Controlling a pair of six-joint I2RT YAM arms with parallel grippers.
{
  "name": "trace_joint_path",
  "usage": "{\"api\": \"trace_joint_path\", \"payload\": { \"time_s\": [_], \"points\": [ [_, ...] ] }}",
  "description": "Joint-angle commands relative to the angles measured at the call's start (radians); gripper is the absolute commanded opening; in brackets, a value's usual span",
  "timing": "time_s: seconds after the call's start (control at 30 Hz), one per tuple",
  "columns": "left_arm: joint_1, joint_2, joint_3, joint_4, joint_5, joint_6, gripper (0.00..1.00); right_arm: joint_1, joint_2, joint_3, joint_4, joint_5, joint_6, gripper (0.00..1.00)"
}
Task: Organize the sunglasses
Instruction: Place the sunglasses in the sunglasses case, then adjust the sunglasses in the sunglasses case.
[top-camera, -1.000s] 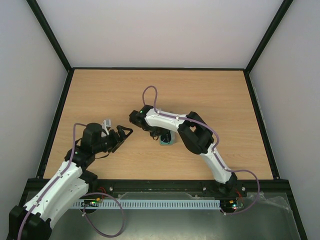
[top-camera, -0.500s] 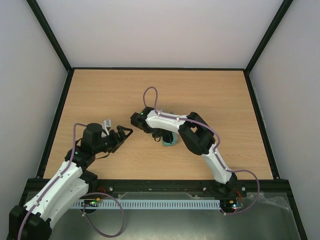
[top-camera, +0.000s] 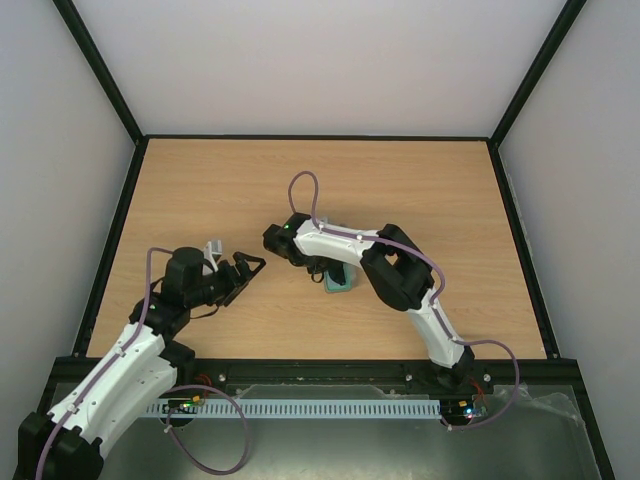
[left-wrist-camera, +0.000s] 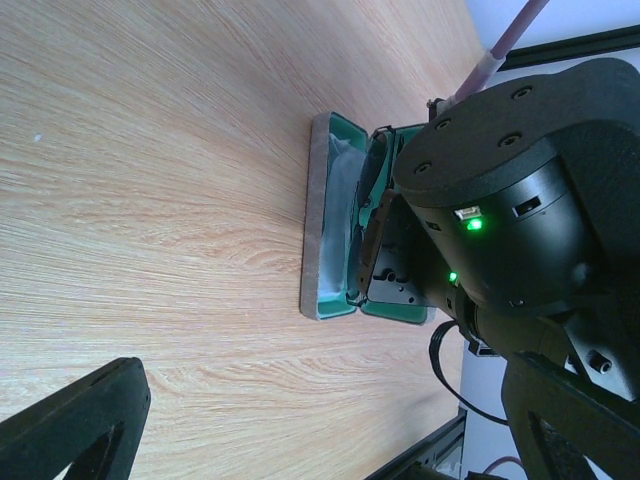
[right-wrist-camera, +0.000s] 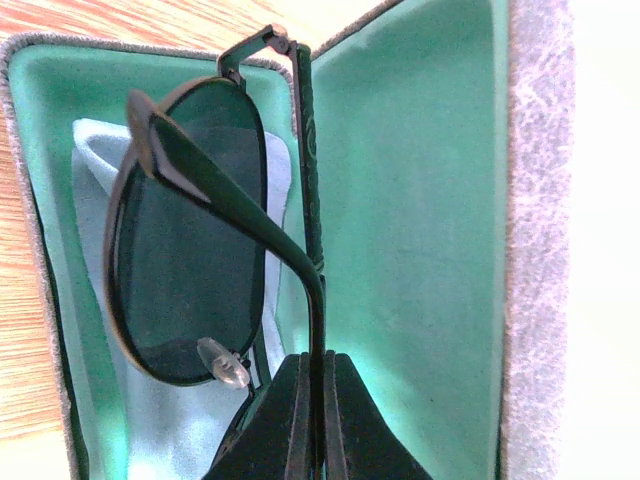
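The sunglasses (right-wrist-camera: 185, 230) hang upright over the open grey case (right-wrist-camera: 540, 200), with one dark round lens in front of its teal inside. My right gripper (right-wrist-camera: 318, 410) is shut on a thin black temple arm. In the top view the right gripper (top-camera: 322, 271) points down at the case (top-camera: 338, 283) in the middle of the table. A light blue cloth (right-wrist-camera: 95, 160) lies in the case's left half. My left gripper (top-camera: 248, 268) is open and empty, left of the case. The left wrist view shows the case (left-wrist-camera: 318, 220) ahead between its spread fingers (left-wrist-camera: 70, 425).
The right arm's wrist housing (left-wrist-camera: 510, 200) with its green lights stands right over the case. The wooden table (top-camera: 200, 190) is ringed by a black frame and white walls. A cable loop (top-camera: 300, 185) arches above the right arm.
The right wrist has shifted slightly right over the case with the sunglasses in its grip. The left arm has not moved.
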Motion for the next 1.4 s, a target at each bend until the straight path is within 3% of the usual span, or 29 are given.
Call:
{"api": "trace_joint_path", "payload": {
  "time_s": [0.0,0.23,0.43,0.63,0.8,1.23,1.37],
  "points": [
    [0.007,0.0,-0.012,0.012,0.015,-0.002,0.99,0.009,-0.047,-0.01,-0.031,0.047,0.028,0.01],
    [0.007,0.004,-0.012,0.013,0.015,0.001,0.99,0.008,-0.036,0.002,-0.03,0.038,0.023,0.01],
    [0.007,-0.002,-0.014,0.003,0.012,0.004,0.99,0.012,-0.017,0.005,-0.025,0.017,0.02,0.21],
    [0.007,-0.001,-0.019,0.001,0.01,0.006,0.99,0.013,-0.076,0.015,0.027,-0.022,-0.005,0.26],
    [0.008,-0.003,-0.022,-0.007,0.005,0.011,0.99,0.009,-0.194,-0.049,0.179,-0.143,-0.034,0.33],
    [0.009,0.001,-0.025,-0.012,-0.004,0.013,0.99,-0.097,-0.368,-0.363,0.459,-0.408,-0.051,0.29],
    [0.009,0.007,-0.025,-0.011,-0.007,0.015,0.99,-0.116,-0.386,-0.412,0.486,-0.428,-0.048,0.28]
  ]
}}
